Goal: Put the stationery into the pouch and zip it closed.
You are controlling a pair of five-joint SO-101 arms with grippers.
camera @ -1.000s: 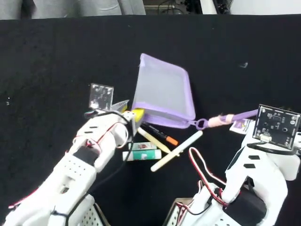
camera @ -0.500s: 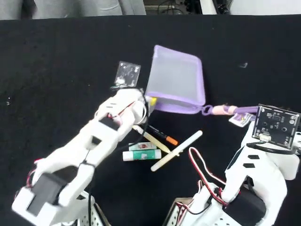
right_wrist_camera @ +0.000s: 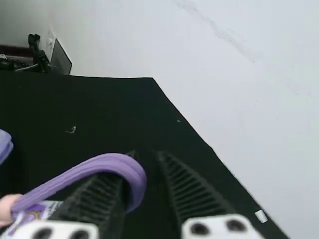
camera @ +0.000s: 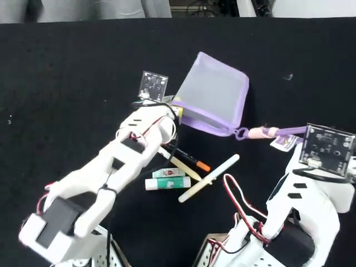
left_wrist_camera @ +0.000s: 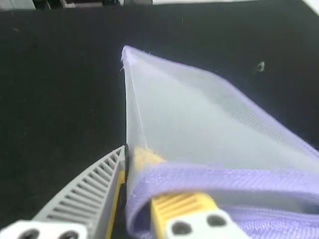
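**A:** Where does the job stand?

**B:** At the start, I'd judge. Towards the near edge of the black cloth-covered table (camera: 67, 67), about midway along it, the stationery lies loose. There is a green-and-white tube (camera: 167, 182), a long white stick (camera: 210, 178), a cream pencil-like stick (camera: 181, 167) and a black pen with an orange cap (camera: 193, 161). None of it is in the pouch.

**A:** And the grippers?

**B:** The left gripper (left_wrist_camera: 130, 155) is clenched on a corner of the translucent lilac mesh pouch (camera: 218, 93), which sits just beyond the stationery, mid-table. The right gripper (right_wrist_camera: 145, 155) is nearly shut. The pouch's purple wrist strap (right_wrist_camera: 107, 165) is held between the jaws.

**A:** Next?

**B:** Probably the mouth needs spreading. Then the right arm would have to shed the strap to fetch a pen.

**A:** Anything unclear?

**B:** Whether the zip is open. The left arm also covers the cream stick's far end, and the pouch looks empty, though I can't be sure
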